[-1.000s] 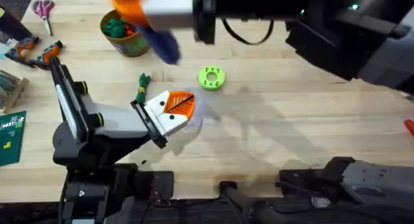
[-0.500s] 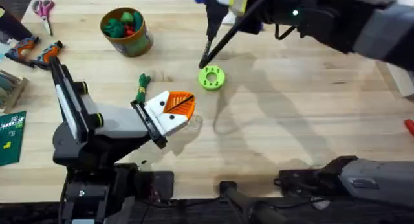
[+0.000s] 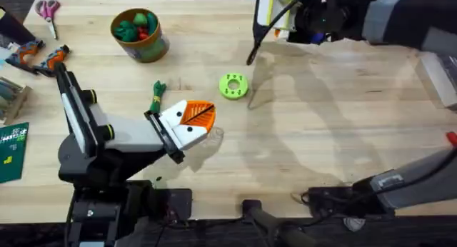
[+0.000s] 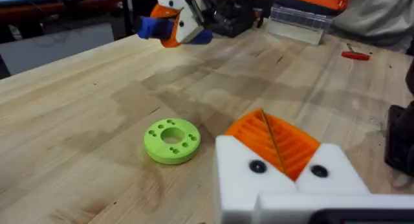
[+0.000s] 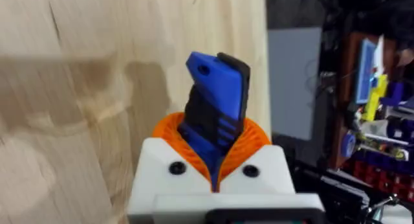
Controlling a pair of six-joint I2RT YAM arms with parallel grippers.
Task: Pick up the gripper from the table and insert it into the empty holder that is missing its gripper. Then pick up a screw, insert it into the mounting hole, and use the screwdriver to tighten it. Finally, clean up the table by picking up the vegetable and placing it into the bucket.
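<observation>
Overhead view: no legible writing anywhere. Right gripper clamped blue screwdriver, raised over table's far edge, partly cut off by frame. Left gripper rested closed, empty, beside vegetable. Green disc lay nearby. Bucket stood far left, toys inside.

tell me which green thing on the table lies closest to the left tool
The slim green vegetable, just beside the left tool. The green round disc sits farther out, and the bucket with green toys stands farthest back.
</observation>
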